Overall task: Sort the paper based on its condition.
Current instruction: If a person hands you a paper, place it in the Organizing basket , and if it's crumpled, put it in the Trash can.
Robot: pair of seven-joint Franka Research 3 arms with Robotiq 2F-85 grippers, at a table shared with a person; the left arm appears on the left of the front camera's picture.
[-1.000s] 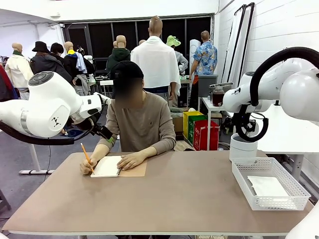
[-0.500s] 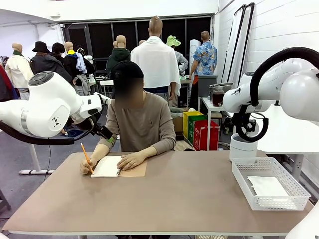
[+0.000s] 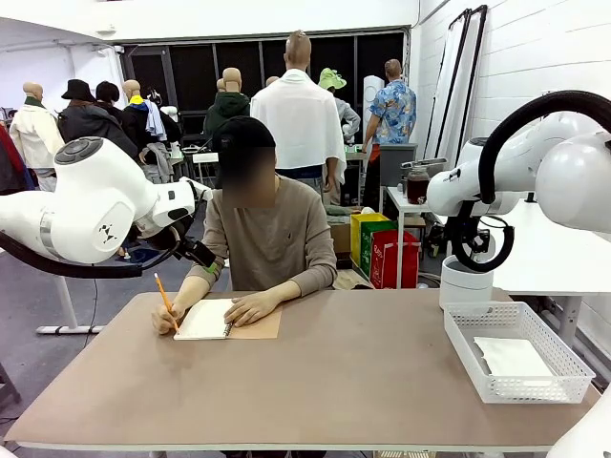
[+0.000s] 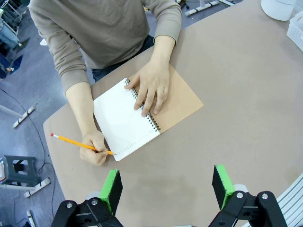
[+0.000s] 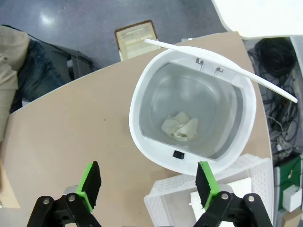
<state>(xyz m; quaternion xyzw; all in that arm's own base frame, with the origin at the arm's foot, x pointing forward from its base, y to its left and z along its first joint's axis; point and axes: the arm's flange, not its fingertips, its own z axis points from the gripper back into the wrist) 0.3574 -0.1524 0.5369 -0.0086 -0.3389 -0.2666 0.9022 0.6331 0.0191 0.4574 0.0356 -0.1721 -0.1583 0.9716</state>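
A flat white sheet of paper (image 3: 514, 358) lies in the white mesh basket (image 3: 477, 367) at the table's right. A crumpled wad of paper (image 5: 180, 126) sits at the bottom of the open white bin (image 5: 142, 137). My right gripper (image 5: 147, 184) hangs open and empty high above the bin and the basket (image 5: 165, 198). My left gripper (image 4: 167, 187) is open and empty too, high over the table's left part, above a spiral notebook (image 4: 125, 118). The person rests one hand (image 4: 151, 87) on the notebook and holds a pencil (image 4: 78, 142) at its white page.
The person sits at the far side, both forearms on the table by the notebook (image 3: 205, 320). The white bin (image 3: 465, 281) stands just behind the basket at the right edge. Bare brown tabletop (image 3: 344, 372) spans the middle and the near side.
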